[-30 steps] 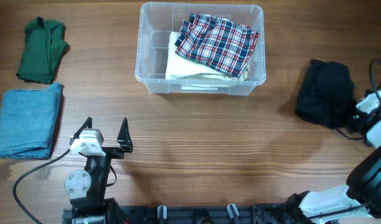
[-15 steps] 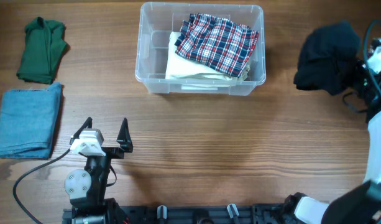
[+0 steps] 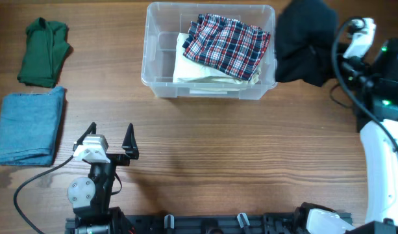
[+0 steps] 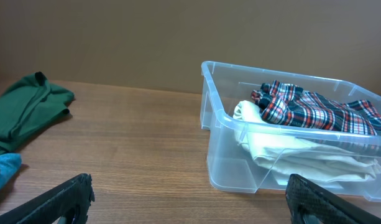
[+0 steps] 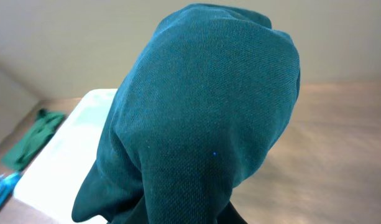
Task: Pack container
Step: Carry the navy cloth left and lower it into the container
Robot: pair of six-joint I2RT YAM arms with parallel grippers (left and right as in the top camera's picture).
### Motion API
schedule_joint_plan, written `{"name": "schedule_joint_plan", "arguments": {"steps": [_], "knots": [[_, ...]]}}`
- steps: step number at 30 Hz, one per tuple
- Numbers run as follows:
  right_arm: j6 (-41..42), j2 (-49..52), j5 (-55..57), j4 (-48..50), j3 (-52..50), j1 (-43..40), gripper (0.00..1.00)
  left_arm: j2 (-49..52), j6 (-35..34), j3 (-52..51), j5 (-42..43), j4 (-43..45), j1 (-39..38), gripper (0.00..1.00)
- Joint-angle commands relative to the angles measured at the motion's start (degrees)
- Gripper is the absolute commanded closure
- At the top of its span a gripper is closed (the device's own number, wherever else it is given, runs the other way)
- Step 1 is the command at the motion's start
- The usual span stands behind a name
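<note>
You are partway through packing: the container (image 3: pixel 150 62) sits at 12 o'clock on the table (image 3: pixel 250 156) and already holds a cream folded garment (image 3: pixel 192 70) with a plaid garment (image 3: pixel 228 44) lying on top of it at the 3 o'clock end, leaving bare floor at its 9 o'clock end. Your right gripper (image 3: pixel 337 57) is pinching a dark garment (image 3: pixel 306 40), bunched and hanging just beside the container's 3 o'clock wall, not yet over the opening; by my reading that piece goes in next. Two more wait well apart from the bin: a green garment (image 3: pixel 44 52) at 10 o'clock and a blue garment (image 3: pixel 30 127) at 9 o'clock. Your left gripper (image 3: pixel 110 134) rests at 7 o'clock with its jaws spread wide, holding nothing. The table is brown wood-grain, with nothing lying across its middle, and a plain tan wall stands behind it.
</note>
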Motion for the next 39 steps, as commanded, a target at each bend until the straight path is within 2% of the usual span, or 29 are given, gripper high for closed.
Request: {"name": "schedule_joint_plan", "arguments": {"steps": [1,8,11,19,28,35,39], "knots": [[0.61,-2.64,-2.45,4.70,1.77,5.73,0.96,-0.42,-0.74,-0.48,-0.59,0.00,0.26,0.00],[6.82,-0.17,8.55,10.88,1.75,15.54,0.96,-0.42,-0.74,-0.48,-0.59,0.00,0.26,0.00],[16.33,3.76,16.59,13.03,1.75,18.93,0.96,-0.42,-0.74,-0.48,-0.59,0.00,0.26,0.00],[31.87,14.75,22.10,19.54,1.75,21.68,0.96,-0.42,-0.74,-0.48,-0.59,0.00,0.26,0.00],[32.87,21.97,22.14,23.41,1.75,21.73,0.96,-0.42,-0.74,-0.48,-0.59,0.00,0.26,0.00],[33.46,21.40,16.24,32.17,2.23,21.81,0.96,-0.42,-0.76,-0.48,-0.59,0.00,0.26,0.00],[33.31,21.35,14.75,32.17,3.96,21.81,0.96,-0.42,-0.74,-0.48,-0.59,0.00,0.26,0.00]]}}
